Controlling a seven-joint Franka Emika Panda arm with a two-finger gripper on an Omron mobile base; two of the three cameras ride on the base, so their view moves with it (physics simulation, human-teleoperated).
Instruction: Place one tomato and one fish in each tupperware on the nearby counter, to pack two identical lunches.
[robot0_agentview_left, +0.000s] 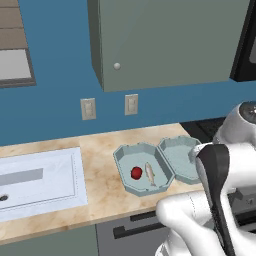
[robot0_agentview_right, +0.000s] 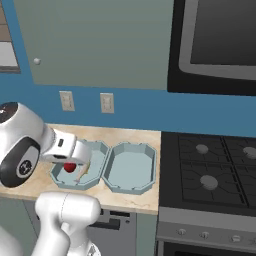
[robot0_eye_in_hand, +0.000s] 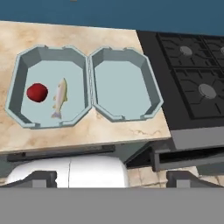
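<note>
Tupperware on the left (robot0_eye_in_hand: 19, 83) holds one tomato (robot0_eye_in_hand: 37, 92) beside one fish (robot0_eye_in_hand: 60, 97); its twin (robot0_eye_in_hand: 151, 89) touches it on the bench (robot0_eye_in_hand: 87, 133). Claw (robot0_eye_in_hand: 111, 175) hangs released, grasping nothing.

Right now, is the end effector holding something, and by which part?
Nothing is held. The end effector is open above the counter; the tomato and fish lie in the left tupperware.

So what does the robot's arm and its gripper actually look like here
The arm is built of smooth, glossy white rounded shells with dark grey to black joint sections; a dark band runs along one link in the left base view. In the right base view a rounded white housing carries a black cap with a small pale marking. The gripper shows two small dark grey finger tips. No loose cables are visible.
</note>
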